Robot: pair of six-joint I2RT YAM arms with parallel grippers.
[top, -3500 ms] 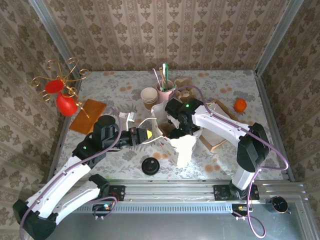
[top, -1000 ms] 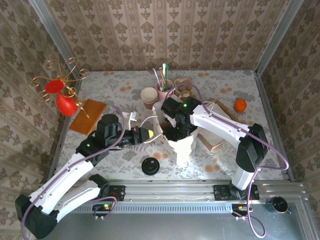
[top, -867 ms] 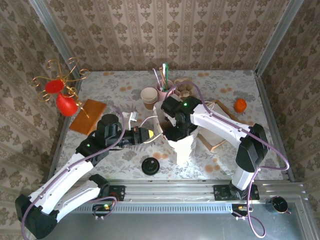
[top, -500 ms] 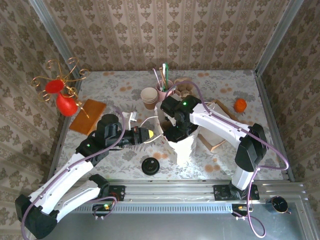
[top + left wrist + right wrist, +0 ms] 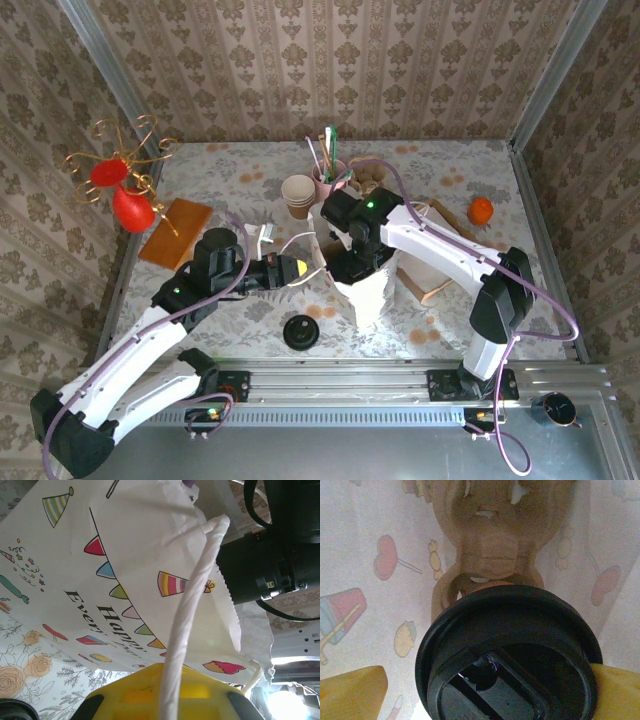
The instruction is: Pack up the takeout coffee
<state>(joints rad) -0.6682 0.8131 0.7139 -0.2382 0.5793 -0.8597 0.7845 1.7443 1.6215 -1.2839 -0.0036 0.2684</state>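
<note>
A white paper bag [image 5: 368,295] with party prints stands at the table's near middle. My left gripper [image 5: 296,270] is beside its left rim, shut on the bag's white twisted handle [image 5: 195,605], which runs over the yellow fingers [image 5: 150,695]. My right gripper [image 5: 352,262] reaches down into the bag's mouth. In the right wrist view the takeout coffee [image 5: 510,645] shows its round black lid inside the bag, between the yellow fingers [image 5: 350,690]. The right gripper [image 5: 490,690] is open: bag wall shows between the left finger and the lid, and the right finger sits at the lid's edge.
A loose black lid [image 5: 300,330] lies in front of the bag. Stacked lidless beige cups [image 5: 298,195] and a pink cup of straws [image 5: 330,175] stand behind it. A brown cardboard piece [image 5: 425,270] lies right, an orange ball [image 5: 481,210] far right, a red vase [image 5: 130,210] left.
Since 3.5 s ago the right gripper has risen a little at the bag's mouth. Over the last second it has shifted only slightly. The left gripper keeps its hold on the handle.
</note>
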